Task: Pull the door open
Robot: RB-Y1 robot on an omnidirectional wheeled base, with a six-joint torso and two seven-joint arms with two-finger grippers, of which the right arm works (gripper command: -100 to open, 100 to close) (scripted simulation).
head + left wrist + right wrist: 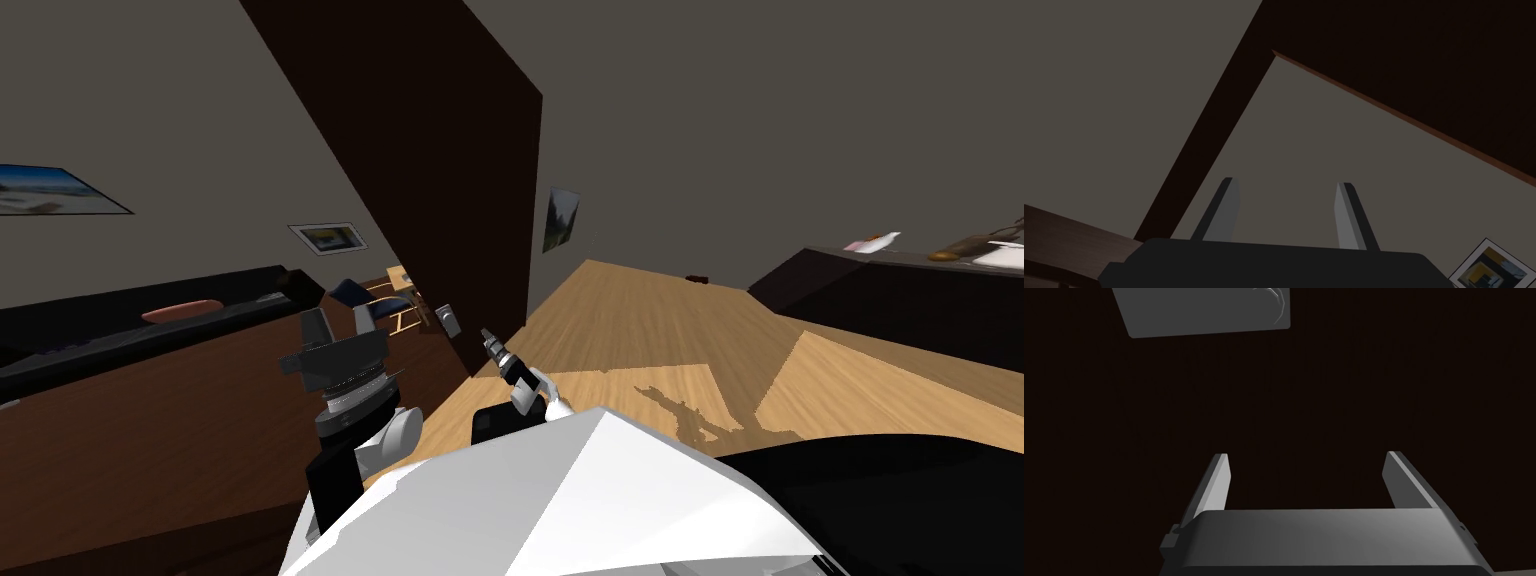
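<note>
Right gripper (1306, 454) is up against the dark door (430, 180), which stands just ahead of the robot and looks partly ajar. Its fingers are spread and empty, and the grey handle plate (1204, 313) lies beyond the tips, not between them. Close here and it pinches nothing, or skids off the plate. The left gripper (1286, 181), also spread, could snag the door's edge.

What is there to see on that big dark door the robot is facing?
The door is a tall, plain, very dark brown slab. It stands partly open, and a chair shows through the gap beside it. A light grey plate sits near its free edge; the handle itself is hard to make out. The right gripper points at the door's face short of the plate, fingers open and apparently not touching it.
</note>
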